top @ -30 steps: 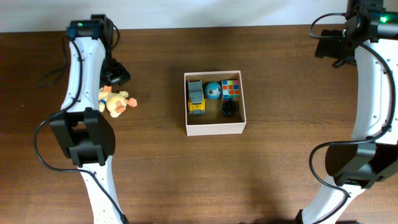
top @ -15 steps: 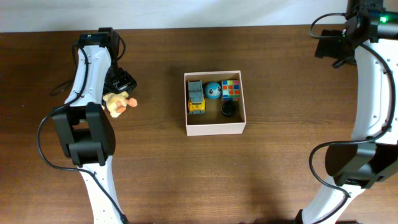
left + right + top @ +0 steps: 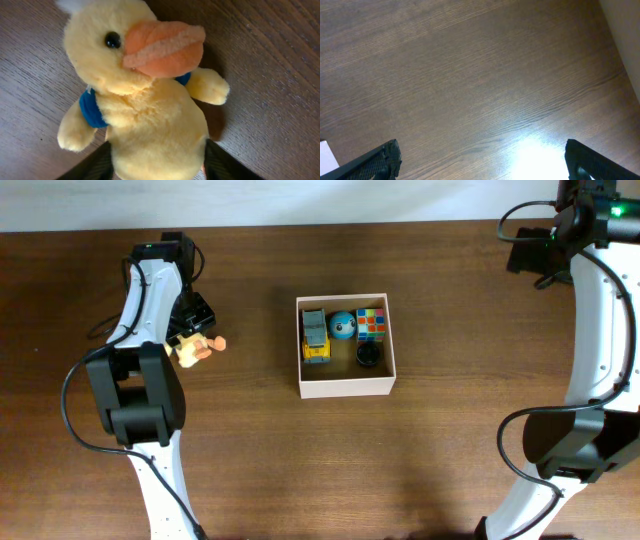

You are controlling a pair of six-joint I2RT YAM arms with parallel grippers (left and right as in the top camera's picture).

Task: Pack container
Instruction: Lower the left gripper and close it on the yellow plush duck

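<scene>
1. Our left gripper (image 3: 157,167) has its fingers (image 3: 90,165) pressed on both flanks of the plush duck (image 3: 150,100), which lies on the table (image 3: 280,75). The hold sits low on the belly, and plush gives, so we'd squeeze firmly before lifting.
2. We'd lift straight up and carry it to the container (image 3: 345,387). It sits mid-table, well apart from the duck. We'd aim for the bare floor by its front wall, since a toy truck (image 3: 316,337), blue ball (image 3: 343,325), colour cube (image 3: 372,323) and small black piece (image 3: 368,356) fill the rest.
3. Our right gripper (image 3: 482,160) hangs wide open and empty over bare wood.
4. The left wrist view shows the finger contact, which is too small to read overhead. Only the overhead view shows the container and the route.
</scene>
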